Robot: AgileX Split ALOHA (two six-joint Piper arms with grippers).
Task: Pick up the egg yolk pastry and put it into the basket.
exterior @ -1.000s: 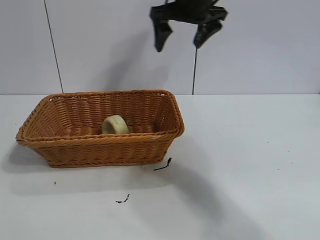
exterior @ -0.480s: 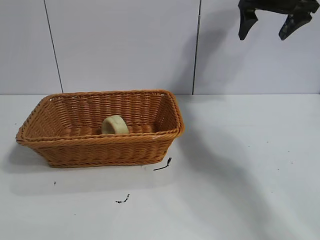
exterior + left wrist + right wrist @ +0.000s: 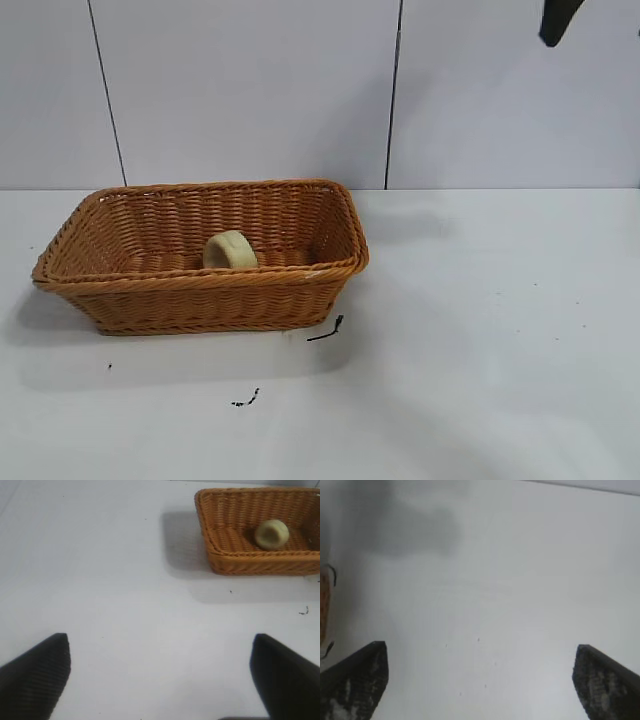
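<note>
The egg yolk pastry (image 3: pixel 231 249) lies inside the basket (image 3: pixel 200 300) at the left of the table; both also show in the left wrist view, the pastry (image 3: pixel 271 534) in the basket (image 3: pixel 250 562). My right gripper is open and empty, high at the top right edge of the exterior view, where only one fingertip (image 3: pixel 555 22) shows; in the right wrist view the gripper (image 3: pixel 480 680) hangs over bare table. My left gripper (image 3: pixel 160 675) is open and empty, over bare table well away from the basket; it does not show in the exterior view.
Small dark scraps (image 3: pixel 325 330) lie on the white table in front of the basket and nearer the front (image 3: pixel 246 400). A sliver of the basket (image 3: pixel 323 610) shows at the right wrist view's edge. A grey panelled wall stands behind.
My right gripper, open and empty, has risen and moved right from above the basket, almost out of the exterior view. The pastry and basket have not moved.
</note>
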